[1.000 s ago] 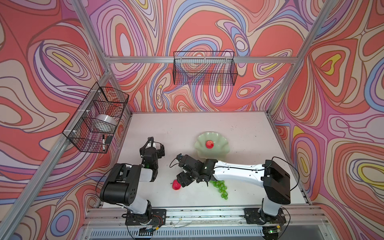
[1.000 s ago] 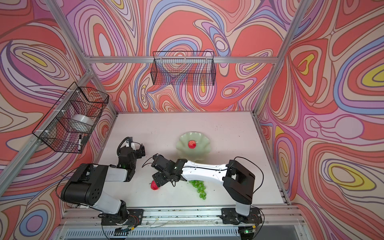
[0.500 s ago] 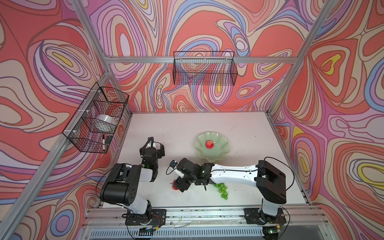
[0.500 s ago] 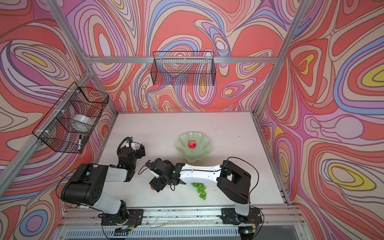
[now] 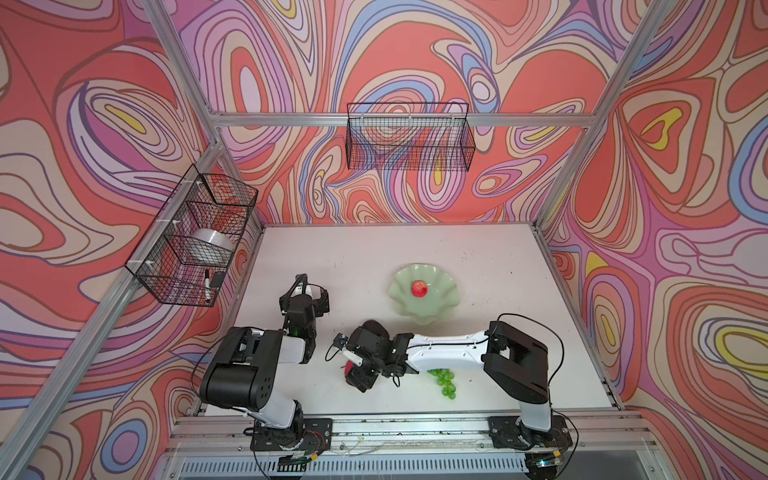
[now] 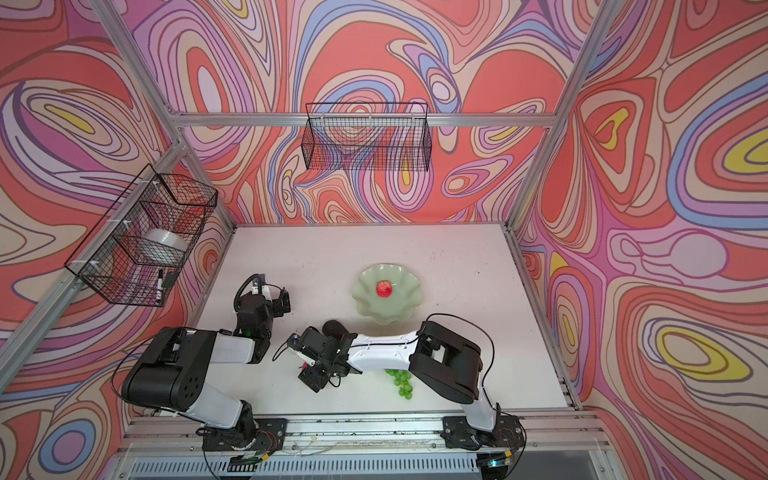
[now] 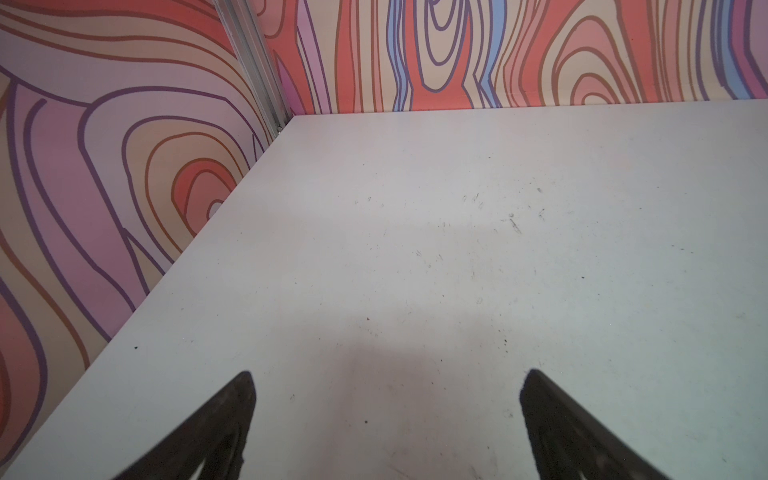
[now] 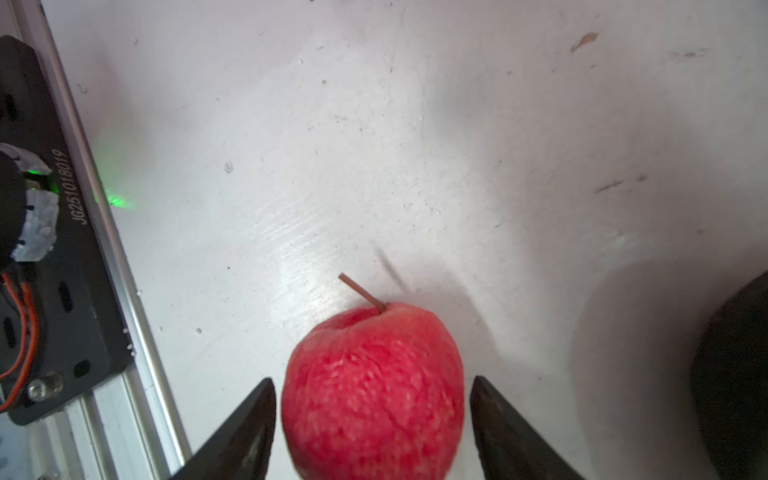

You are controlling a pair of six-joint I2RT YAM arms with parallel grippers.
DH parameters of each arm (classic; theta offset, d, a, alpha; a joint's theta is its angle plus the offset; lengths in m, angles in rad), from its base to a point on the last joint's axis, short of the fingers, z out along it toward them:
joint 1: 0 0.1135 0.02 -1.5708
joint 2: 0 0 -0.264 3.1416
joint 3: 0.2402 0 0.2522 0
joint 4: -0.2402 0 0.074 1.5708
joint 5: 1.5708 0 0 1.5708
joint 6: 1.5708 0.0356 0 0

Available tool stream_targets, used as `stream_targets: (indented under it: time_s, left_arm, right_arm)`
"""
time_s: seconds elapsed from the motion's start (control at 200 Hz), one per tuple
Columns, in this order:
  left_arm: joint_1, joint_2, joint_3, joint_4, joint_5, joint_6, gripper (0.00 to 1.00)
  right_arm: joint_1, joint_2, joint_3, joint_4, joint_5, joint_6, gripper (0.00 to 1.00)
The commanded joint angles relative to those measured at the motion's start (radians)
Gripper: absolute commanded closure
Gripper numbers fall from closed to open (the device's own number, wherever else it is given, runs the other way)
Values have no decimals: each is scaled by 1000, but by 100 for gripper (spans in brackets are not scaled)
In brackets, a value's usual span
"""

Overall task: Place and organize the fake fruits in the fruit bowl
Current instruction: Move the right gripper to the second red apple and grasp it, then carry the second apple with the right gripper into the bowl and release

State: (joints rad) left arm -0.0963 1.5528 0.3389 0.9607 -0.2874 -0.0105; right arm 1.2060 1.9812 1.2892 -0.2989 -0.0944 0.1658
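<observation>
Right wrist view: right gripper straddles a red apple lying on the white table; jaws apart, a thin sliver of table showing between each tip and the fruit, no grip seen. Dark avocado close by. In both top views the mint bowl sits beyond the right arm, second apple in its middle; green grapes on the table, partly under that arm. Left gripper wide open, empty, over bare table

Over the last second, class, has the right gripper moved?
Yes. The right gripper has shifted away from the fruit bowl, toward the view's bottom, straddling the red apple.
</observation>
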Motion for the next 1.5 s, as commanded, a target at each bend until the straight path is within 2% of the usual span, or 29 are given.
stream_targets:
  time_s: [0.0,0.08,0.22,0.401,0.521,0.681,0.871,0.991,1.131,1.497]
  left_arm:
    - [9,0,11,6,3,10,0]
    - [9,1,11,6,3,9,0]
    - [9,1,10,6,1,9,0]
    - [9,1,10,6,3,8,0]
    - [9,0,11,6,3,10,0]
    - [9,0,11,6,2,10,0]
    - [9,0,10,6,2,10,0]
    - [9,0,11,6,2,9,0]
    - [9,1,11,6,2,10,0]
    - [9,0,11,6,2,10,0]
  right_arm:
    - [7,30,37,24,-4,9,28]
    - [6,42,43,24,2,12,33]
    - [6,42,43,21,8,37,48]
    - [4,16,53,-1,25,80,56]
    - [-30,-60,45,-22,16,137,61]
    - [-177,-218,34,-95,-2,188,61]
    - [-364,-330,52,-219,96,176,61]
    - [-482,-318,60,-306,185,188,62]
    - [-602,-303,31,-303,182,214,62]
    - [-704,-190,7,-242,225,232,62]
